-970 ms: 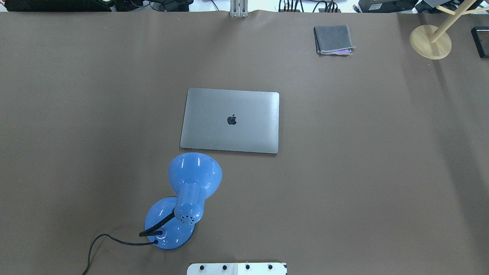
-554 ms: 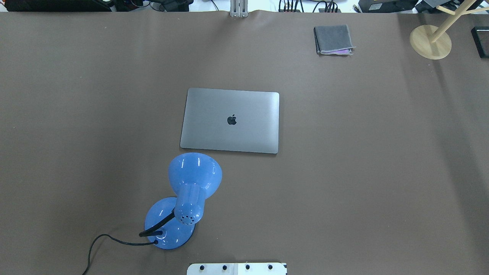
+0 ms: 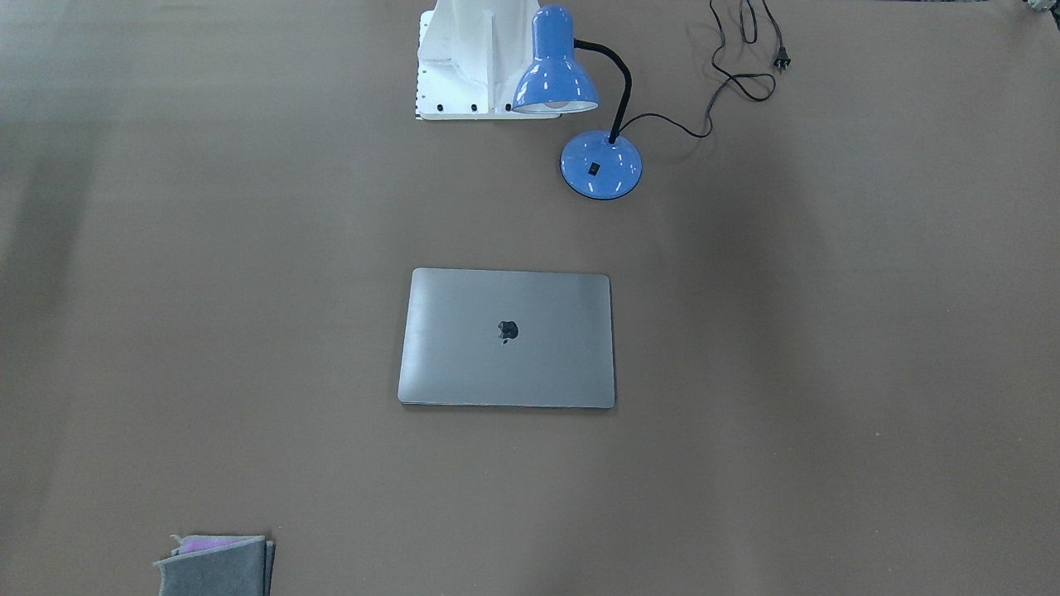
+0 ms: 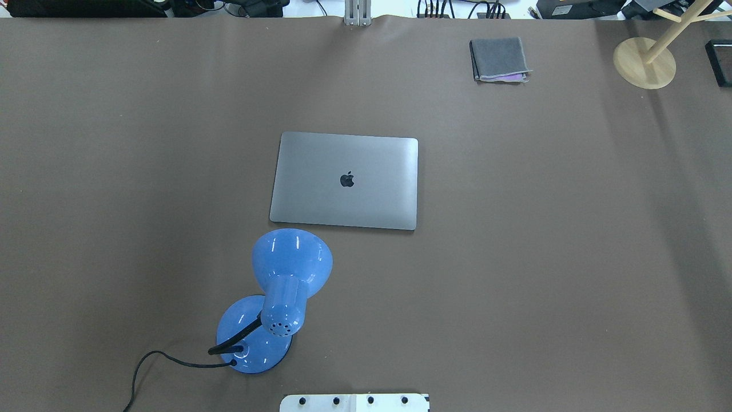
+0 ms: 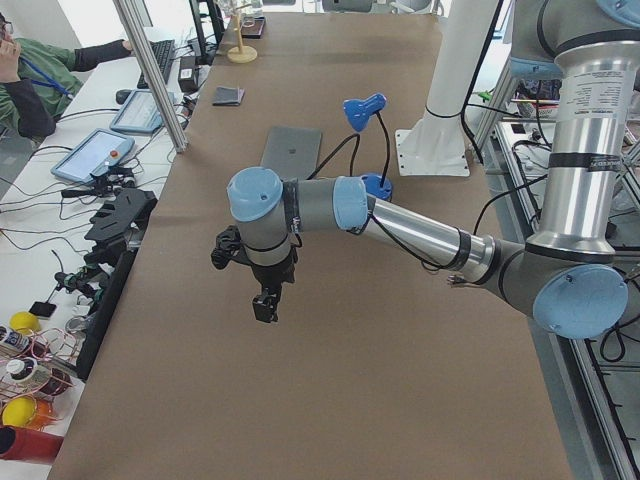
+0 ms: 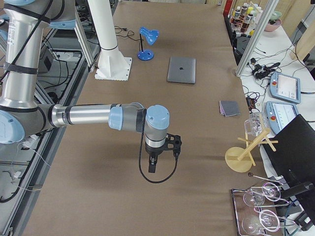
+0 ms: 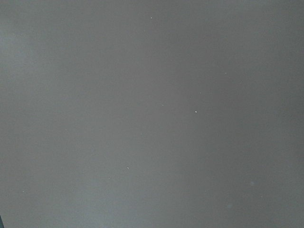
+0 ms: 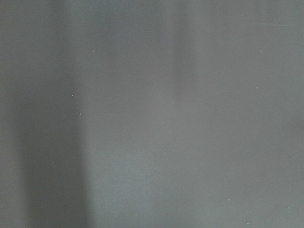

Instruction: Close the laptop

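The space-grey laptop (image 4: 345,181) lies flat in the middle of the table with its lid down and the dark apple logo up; it also shows in the front view (image 3: 507,337), the left view (image 5: 291,150) and the right view (image 6: 181,69). My left gripper (image 5: 265,307) shows only in the left side view, far from the laptop, above bare table; I cannot tell whether it is open or shut. My right gripper (image 6: 152,166) shows only in the right side view, also far from the laptop; I cannot tell its state. Both wrist views show only bare brown table.
A blue desk lamp (image 4: 273,297) with a black cord stands just near of the laptop, by the robot base (image 4: 354,402). A folded grey cloth (image 4: 498,59) lies at the far right. A wooden stand (image 4: 645,62) is at the far right corner.
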`<state>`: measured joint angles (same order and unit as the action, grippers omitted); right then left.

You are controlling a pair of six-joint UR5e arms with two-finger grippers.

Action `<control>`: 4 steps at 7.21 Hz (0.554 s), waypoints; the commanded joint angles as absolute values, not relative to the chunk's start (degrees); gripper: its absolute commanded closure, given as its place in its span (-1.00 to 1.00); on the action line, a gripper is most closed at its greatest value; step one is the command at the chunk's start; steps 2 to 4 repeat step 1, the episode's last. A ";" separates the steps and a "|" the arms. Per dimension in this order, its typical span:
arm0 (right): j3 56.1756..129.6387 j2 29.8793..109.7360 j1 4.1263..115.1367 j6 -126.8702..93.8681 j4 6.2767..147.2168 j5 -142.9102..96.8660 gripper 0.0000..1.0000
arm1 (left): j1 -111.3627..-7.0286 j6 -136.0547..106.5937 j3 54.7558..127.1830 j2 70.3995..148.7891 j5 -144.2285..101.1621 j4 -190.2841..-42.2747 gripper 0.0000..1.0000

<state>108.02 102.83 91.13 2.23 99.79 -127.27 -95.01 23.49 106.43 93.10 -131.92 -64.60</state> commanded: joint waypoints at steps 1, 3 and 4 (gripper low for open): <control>108.02 102.83 90.97 2.20 99.49 -127.27 -1.00 | -95.01 23.47 106.44 93.08 -131.92 -64.60 -0.99; 108.02 102.83 90.97 2.20 99.49 -127.27 -1.00 | -95.01 23.47 106.44 93.08 -131.92 -64.60 -0.99; 108.02 102.83 90.97 2.20 99.49 -127.27 -1.00 | -95.01 23.47 106.44 93.08 -131.92 -64.60 -0.99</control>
